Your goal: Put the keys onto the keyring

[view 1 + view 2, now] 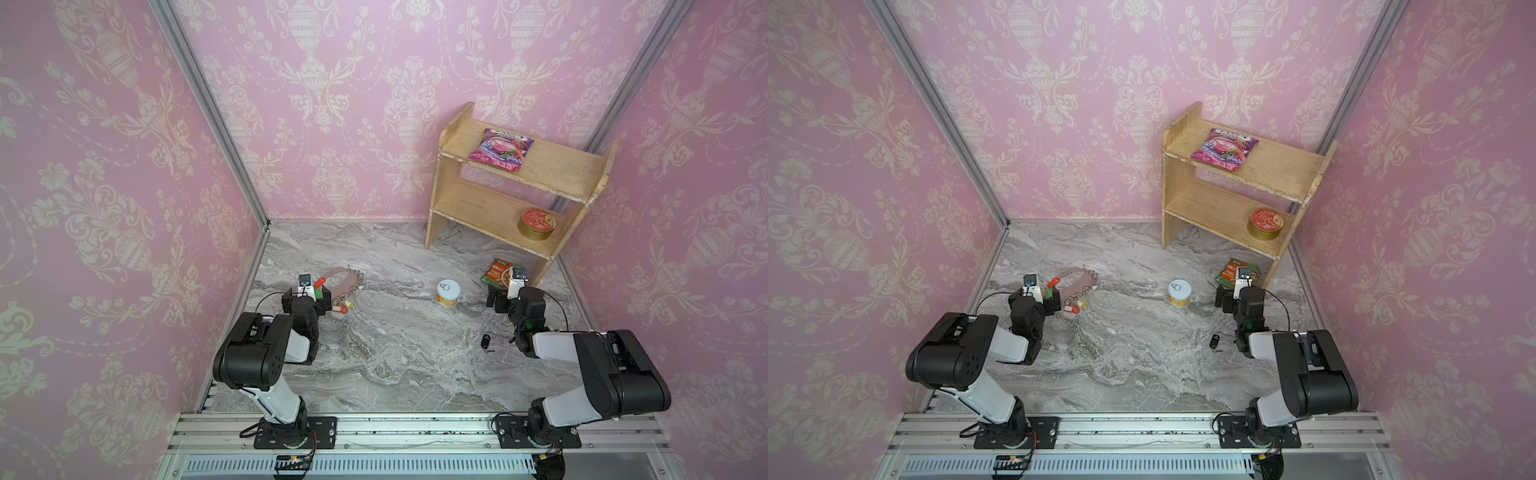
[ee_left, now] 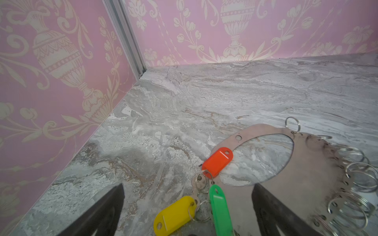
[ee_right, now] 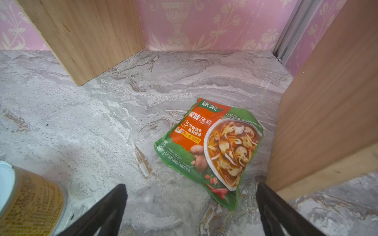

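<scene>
Spanning the cell floor: tabletop (image 1: 395, 365), grey marble pattern, walled by pink wallpaper on three sides.
wooden shelf (image 1: 478, 205): two tiers, standing in the back right corner of the tabletop.
left gripper (image 2: 188, 183): low over the near end of the keyring, jaws spread wide; in the left wrist view one finger overlaps the metal plate, and whether it touches cannot be told.
right gripper (image 3: 191, 184): jaws spread wide with nothing between them, pointed at the soup packet, between the can and the shelf's side board.
keyring (image 1: 347, 277): flat silvery plate with an oval opening, lying on the left part of the tabletop; split rings line its outer edge.
soup packet (image 3: 210, 147): green and orange, flat on the tabletop just before the shelf's foot.
pink packet (image 1: 500, 149): lying on the top tier.
can (image 1: 448, 293): upright, white pull-tab lid, yellow label, between the two arms and nearer the right one.
red tin (image 1: 537, 224): on the lower tier, toward its right end.
tags: orange-red tag (image 2: 217, 161) lies across the plate's rim; green tag (image 2: 219, 210) and yellow tag (image 2: 176, 214) lie just beside it, joined by small rings.
key (image 1: 485, 341): small and black, alone on the tabletop just beside the right arm on its inner side, nearer the base rail than the right gripper, well apart from the keyring.
</scene>
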